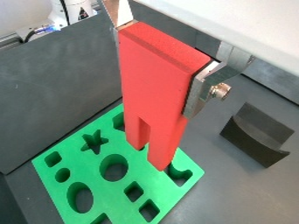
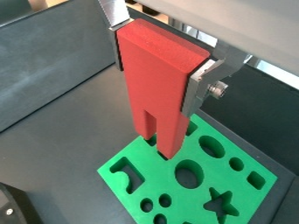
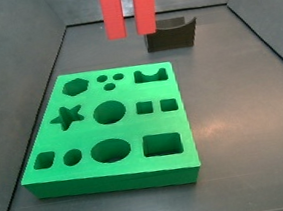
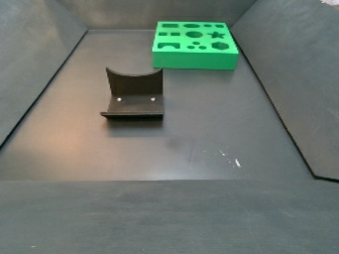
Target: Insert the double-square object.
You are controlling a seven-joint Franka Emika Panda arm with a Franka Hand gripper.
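Wrist views: I see the hand [image 1: 163,63] clamped on the upper part of the red block [image 1: 152,96], silver fingers [image 2: 204,86] flat against its sides. The block hangs upright, prongs down, over the green board [image 1: 111,179], not touching it.

Side view: the block's two prongs [image 3: 129,8] hang above the board's [image 3: 108,128] far edge, near the fixture [image 3: 171,34].

Side view: board [image 4: 195,46] and fixture [image 4: 133,94] rest apart on the bench [image 4: 199,139]; hand out of frame.

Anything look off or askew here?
Nothing stands out. The gripper holds the red block upright, prongs down, above the green board. The board lies flat on the floor, cutouts empty in a side view. The fixture stands apart from the board.
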